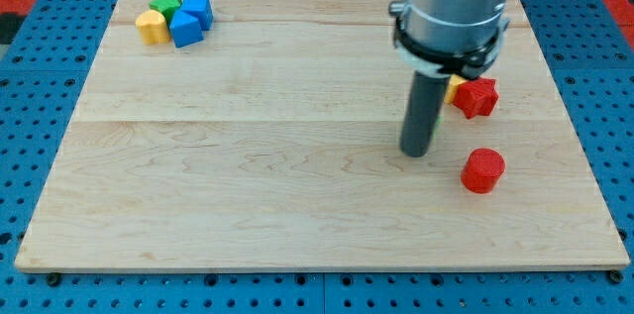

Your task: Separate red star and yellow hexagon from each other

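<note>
Red star and yellow hexagon, touching, are judged light, rigid and easily slid on the table. No hand is fitted; my tip stands just left, so a push at their seam is advised.

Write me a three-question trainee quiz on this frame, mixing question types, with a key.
1. True or false: the red star touches the yellow hexagon, which shows only partly behind the arm.
2. Multiple choice: my tip stands where relative to the red cylinder? A) to the view's left and slightly above B) to the view's right C) on top of it
3. Fill in: the cluster at the view's top left holds a green star, a yellow block and ___ blue blocks.

Key: 1 true; 2 A; 3 two
</note>
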Motion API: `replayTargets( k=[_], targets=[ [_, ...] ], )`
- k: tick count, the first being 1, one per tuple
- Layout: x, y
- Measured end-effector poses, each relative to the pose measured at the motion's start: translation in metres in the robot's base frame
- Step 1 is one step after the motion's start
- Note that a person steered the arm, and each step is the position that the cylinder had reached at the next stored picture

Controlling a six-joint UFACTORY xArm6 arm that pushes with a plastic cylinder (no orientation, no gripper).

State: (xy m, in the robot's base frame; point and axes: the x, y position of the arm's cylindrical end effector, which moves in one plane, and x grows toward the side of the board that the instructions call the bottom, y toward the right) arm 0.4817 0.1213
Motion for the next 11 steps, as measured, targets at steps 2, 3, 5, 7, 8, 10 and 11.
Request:
replayTargets(
  k=[2,3,5,7,8,10,11],
  targets=[
    [-0.011,0.062],
    [-0.045,0.074],
    [-0.112,0.019],
    [-0.164,0.069],
    [-0.182,0.035],
    [-0.157,0.013],
    [-0.157,0.011]
  ],
)
